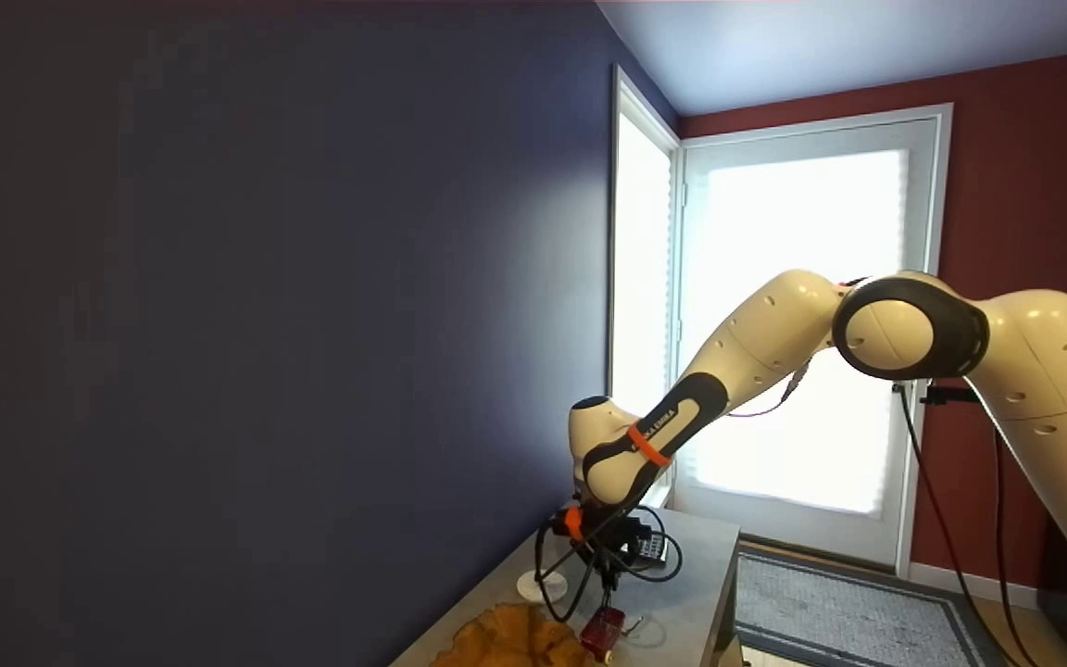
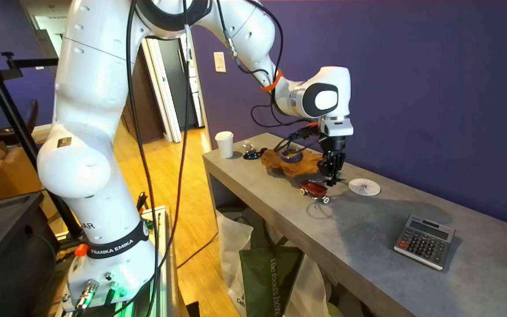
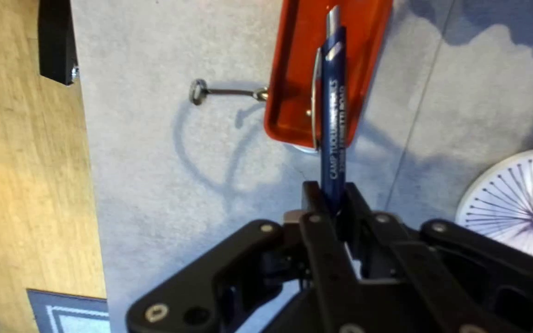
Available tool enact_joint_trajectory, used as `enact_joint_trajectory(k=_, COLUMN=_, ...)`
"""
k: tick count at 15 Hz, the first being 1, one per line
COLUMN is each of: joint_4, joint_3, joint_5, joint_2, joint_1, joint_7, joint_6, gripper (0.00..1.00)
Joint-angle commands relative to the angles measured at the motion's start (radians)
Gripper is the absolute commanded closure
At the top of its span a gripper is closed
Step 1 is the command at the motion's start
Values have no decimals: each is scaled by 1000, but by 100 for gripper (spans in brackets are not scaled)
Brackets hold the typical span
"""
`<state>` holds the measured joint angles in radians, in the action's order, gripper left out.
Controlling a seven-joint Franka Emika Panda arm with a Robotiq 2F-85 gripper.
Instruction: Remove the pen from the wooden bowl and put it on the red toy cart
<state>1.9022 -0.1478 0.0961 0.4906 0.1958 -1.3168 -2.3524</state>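
My gripper (image 3: pixel 331 196) is shut on the dark blue pen (image 3: pixel 333 111) at one end. The pen points away from the fingertips, and its far part lies over the red toy cart (image 3: pixel 294 137). I cannot tell whether pen and cart touch. In an exterior view the gripper (image 2: pixel 332 179) is beside the cart (image 2: pixel 314 189), a little above the table. The cart stands on its wheels, and its pull handle (image 3: pixel 229 92) sticks out to one side. The irregular orange-brown wooden bowl (image 2: pixel 275 162) stands behind the cart and also shows in an exterior view (image 1: pixel 510 639).
A white round disc (image 2: pixel 364 187) lies near the gripper by the wall. A calculator (image 2: pixel 425 242) lies further along the table. A blue-rimmed round object (image 2: pixel 292 156) sits on the wood. A white cup (image 2: pixel 224 144) and dark glasses (image 2: pixel 252 155) stand at the table end.
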Motion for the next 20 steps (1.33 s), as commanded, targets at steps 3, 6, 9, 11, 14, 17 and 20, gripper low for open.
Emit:
enact_joint_trajectory(k=3, joint_4=47, joint_3=33, joint_5=-49, joint_2=-26, joint_1=-19, joint_7=-46, joint_6=71, gripper=97)
enact_joint_trajectory(k=6, joint_4=46, joint_3=42, joint_5=-63, joint_2=-22, joint_1=-18, joint_7=-65, joint_6=97, gripper=97)
enact_joint_trajectory(k=9, joint_4=45, joint_3=47, joint_5=-67, joint_2=-21, joint_1=-18, joint_7=-99, joint_6=99, gripper=97)
enact_joint_trajectory(k=11, joint_4=46, joint_3=46, joint_5=-68, joint_2=-24, joint_1=-19, joint_7=-119, joint_6=93, gripper=97)
enact_joint_trajectory(k=14, joint_4=47, joint_3=42, joint_5=-64, joint_2=-27, joint_1=-20, joint_7=-154, joint_6=87, gripper=97)
enact_joint_trajectory(k=17, joint_4=48, joint_3=39, joint_5=-62, joint_2=-30, joint_1=-22, joint_7=-196, joint_6=85, gripper=97)
enact_joint_trajectory(k=20, joint_4=47, joint_3=41, joint_5=-69, joint_2=-32, joint_1=-29, joint_7=-233, joint_6=88, gripper=97)
